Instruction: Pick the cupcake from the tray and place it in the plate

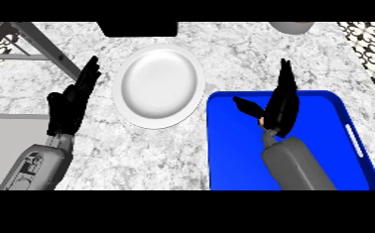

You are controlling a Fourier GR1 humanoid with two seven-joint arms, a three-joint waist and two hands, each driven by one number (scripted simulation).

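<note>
One risk: my right hand (278,105) hangs spread over the tray (234,147), hiding the cupcake (262,122) beneath; closing blind could knock it aside, well short of the plate (159,86).

We saw a marble counter (219,53) in grey and white. At its far edge sat a black box-like thing (138,29), and near its far right corner a grey rounded vessel (291,27), cut off. A grey frame (44,46) crossed its far left corner.
</note>
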